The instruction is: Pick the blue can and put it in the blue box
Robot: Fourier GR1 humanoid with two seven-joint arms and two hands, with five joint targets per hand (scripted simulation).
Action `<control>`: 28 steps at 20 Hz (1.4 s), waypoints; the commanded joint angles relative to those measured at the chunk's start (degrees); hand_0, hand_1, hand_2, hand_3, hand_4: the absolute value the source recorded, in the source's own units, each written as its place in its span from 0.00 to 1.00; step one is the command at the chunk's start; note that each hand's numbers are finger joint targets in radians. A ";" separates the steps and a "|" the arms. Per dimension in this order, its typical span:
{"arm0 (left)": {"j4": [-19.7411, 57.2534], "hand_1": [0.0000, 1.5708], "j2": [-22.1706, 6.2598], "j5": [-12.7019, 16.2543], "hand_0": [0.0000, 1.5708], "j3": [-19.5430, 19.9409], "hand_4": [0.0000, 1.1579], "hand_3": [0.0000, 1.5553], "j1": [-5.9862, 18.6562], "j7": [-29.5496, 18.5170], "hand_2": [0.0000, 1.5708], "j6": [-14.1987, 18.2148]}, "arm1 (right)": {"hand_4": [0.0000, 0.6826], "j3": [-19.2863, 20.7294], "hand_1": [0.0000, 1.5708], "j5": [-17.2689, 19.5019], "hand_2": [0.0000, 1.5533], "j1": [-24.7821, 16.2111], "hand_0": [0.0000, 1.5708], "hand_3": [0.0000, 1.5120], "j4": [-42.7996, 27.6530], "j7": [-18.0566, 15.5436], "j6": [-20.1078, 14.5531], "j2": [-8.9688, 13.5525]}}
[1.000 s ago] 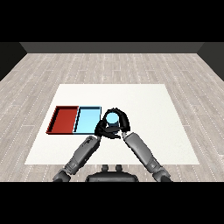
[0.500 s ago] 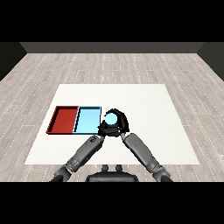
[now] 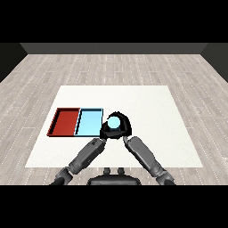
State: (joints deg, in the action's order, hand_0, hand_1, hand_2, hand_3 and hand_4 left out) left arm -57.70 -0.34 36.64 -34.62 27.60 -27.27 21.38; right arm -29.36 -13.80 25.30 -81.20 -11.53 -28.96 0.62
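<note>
Right hand [image 3: 121, 130] fingers round blue can [image 3: 114, 121], beside blue tray [image 3: 89, 123]

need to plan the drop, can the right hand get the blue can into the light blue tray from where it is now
Probably yes. The right hand is curled round the blue can, just right of the light blue tray. Nothing shows inside the tray, though the left hand sits close at that edge.

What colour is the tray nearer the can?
Light blue tray, beside the can; head view.
</note>
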 commanded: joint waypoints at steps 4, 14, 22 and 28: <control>3.79 1.00 0.30 5.28 1.00 -3.30 0.93 0.97 1.38 -7.67 1.00 1.03 | 0.86 0.05 0.90 -1.33 0.93 -2.07 0.90 0.92 -1.24 -0.63 1.17 -0.58; 5.95 1.00 0.32 5.98 1.00 -1.26 0.97 0.99 6.17 -10.12 1.00 2.24 | 0.00 1.98 0.00 3.45 0.00 -0.79 0.00 0.00 -0.75 4.39 6.56 -0.58; 10.70 1.00 0.32 1.64 1.00 2.07 0.98 0.98 2.15 -13.29 1.00 -0.44 | 0.00 7.11 0.00 1.86 0.00 -0.62 0.00 0.00 -5.54 6.00 7.22 0.32; 3.57 1.00 -1.84 -2.14 1.00 3.27 0.99 0.99 1.15 -8.62 1.00 4.91 | 0.00 9.65 0.00 -0.79 0.00 -12.87 0.00 0.00 -15.74 -0.81 10.45 3.33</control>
State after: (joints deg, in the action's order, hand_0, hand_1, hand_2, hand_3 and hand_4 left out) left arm -52.13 -0.91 36.41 -32.29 29.94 -36.09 24.65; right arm -21.42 -13.36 17.76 -90.95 -9.66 -19.17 3.06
